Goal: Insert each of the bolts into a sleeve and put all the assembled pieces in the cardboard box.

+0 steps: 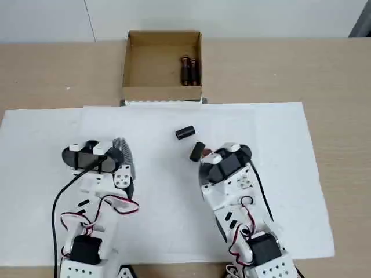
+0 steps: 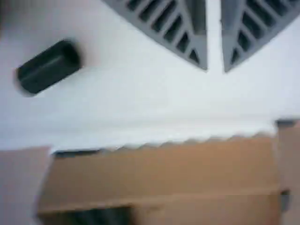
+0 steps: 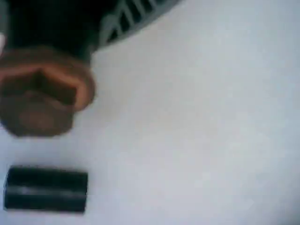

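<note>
A brown hex-headed bolt (image 3: pixel 42 91) is held in my right gripper (image 1: pixel 204 155), which is shut on it just above the white paper; one grey ribbed finger (image 3: pixel 133 16) shows beside the head. A loose black sleeve (image 1: pixel 184 133) lies on the paper a short way beyond the bolt, also seen as the sleeve (image 3: pixel 47 189) and the sleeve (image 2: pixel 47 66). My left gripper (image 2: pixel 214 51) hovers over the paper at the left, its fingers nearly together with nothing between them. The cardboard box (image 1: pixel 134 63) stands at the back and holds assembled pieces (image 1: pixel 189 70).
A white paper sheet (image 1: pixel 278 174) covers the wooden table in front of the box. The box's near wall (image 2: pixel 159 173) lies straight ahead of the left gripper. Both arms' bodies and cables fill the front of the sheet.
</note>
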